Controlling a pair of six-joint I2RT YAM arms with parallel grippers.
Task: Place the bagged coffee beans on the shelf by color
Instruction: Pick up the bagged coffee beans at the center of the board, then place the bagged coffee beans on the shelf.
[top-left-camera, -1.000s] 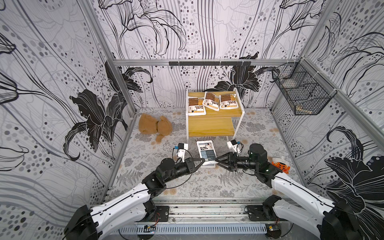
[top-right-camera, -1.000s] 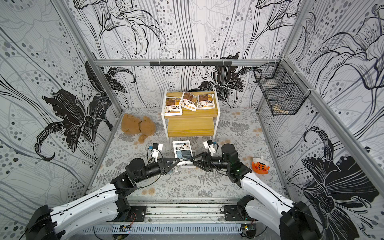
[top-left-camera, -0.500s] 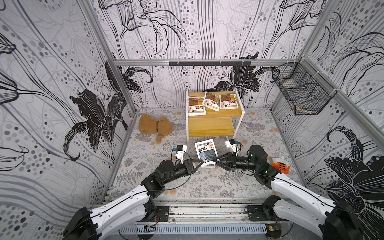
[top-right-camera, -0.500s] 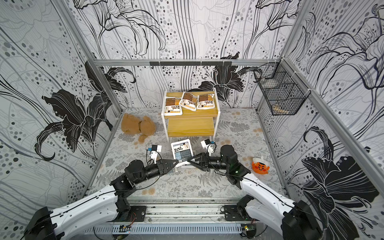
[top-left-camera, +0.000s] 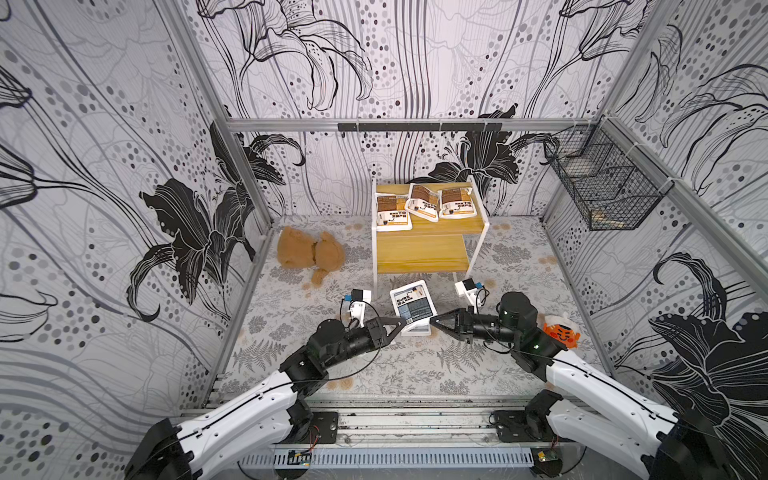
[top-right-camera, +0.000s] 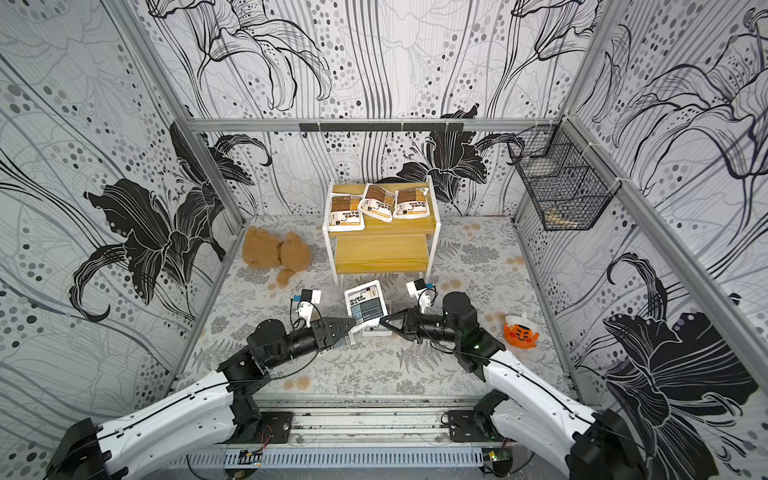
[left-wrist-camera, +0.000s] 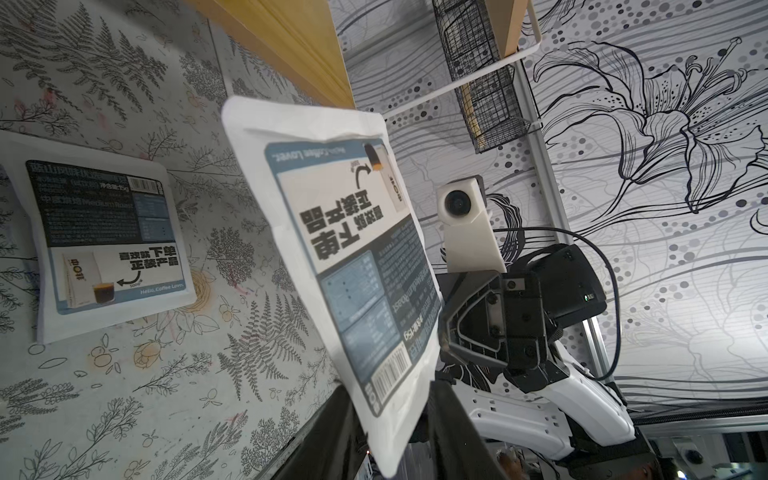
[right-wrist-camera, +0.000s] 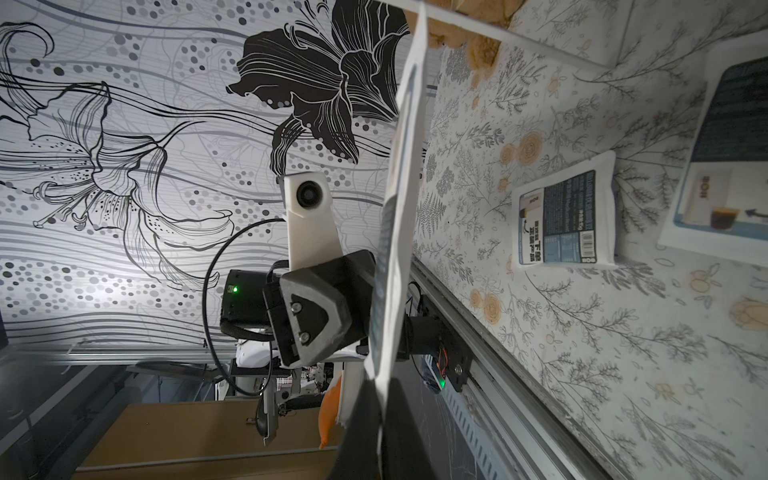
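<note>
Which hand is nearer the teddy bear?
Left. The left hand is on the teddy bear side of the raised pouch; the right hand is on its far side.

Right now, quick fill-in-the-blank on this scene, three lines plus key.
The top tier of the shelf holds ___ brown-orange pouches.
The right fingers pinch an upright pouch with ___ panels.
The teddy bear lies on the ___.
Missing: three; blue-grey; floor.

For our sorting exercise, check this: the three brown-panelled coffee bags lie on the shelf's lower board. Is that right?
No. The brown-panelled coffee bags lie on the shelf's upper board, not the lower, which is bare; both top views show it.
</note>
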